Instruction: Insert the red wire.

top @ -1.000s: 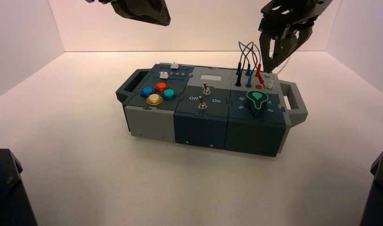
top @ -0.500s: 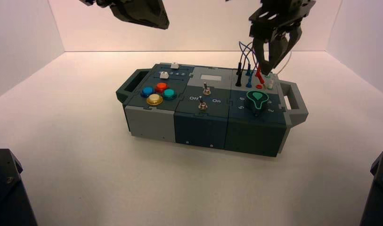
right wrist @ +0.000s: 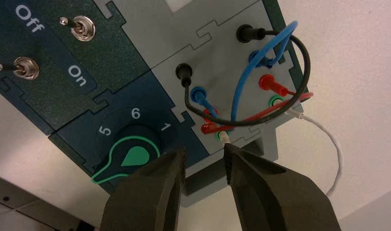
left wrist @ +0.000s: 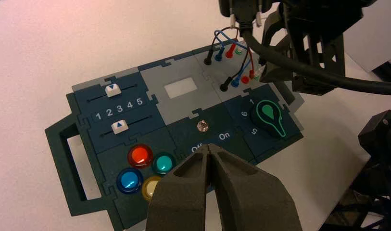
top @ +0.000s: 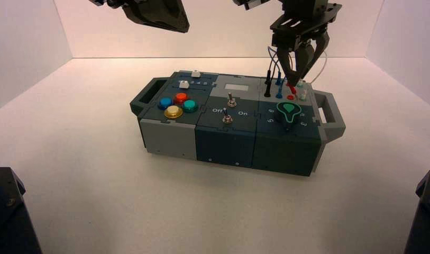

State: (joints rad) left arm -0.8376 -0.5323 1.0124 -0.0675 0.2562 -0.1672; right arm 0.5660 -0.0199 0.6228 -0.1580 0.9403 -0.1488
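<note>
The right gripper (top: 300, 59) hangs with jaws spread and empty, pointing down over the box's (top: 223, 140) jack panel at its right rear corner. Just below it is the red wire (right wrist: 275, 109); 1 red plug stands in a far jack, the other lies by the near red socket, its seating hard to judge under crossing black and blue leads. The left gripper (left wrist: 208, 155), fingers pressed together, holds nothing above the toggle switches, its body cut off.

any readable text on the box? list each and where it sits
"1 2 3 4 5": between the two sliders
"Off" and "On": beside the toggle switches
"5", "6", "1", "3": around the green knob
Grey panel's pale window: blank
</note>
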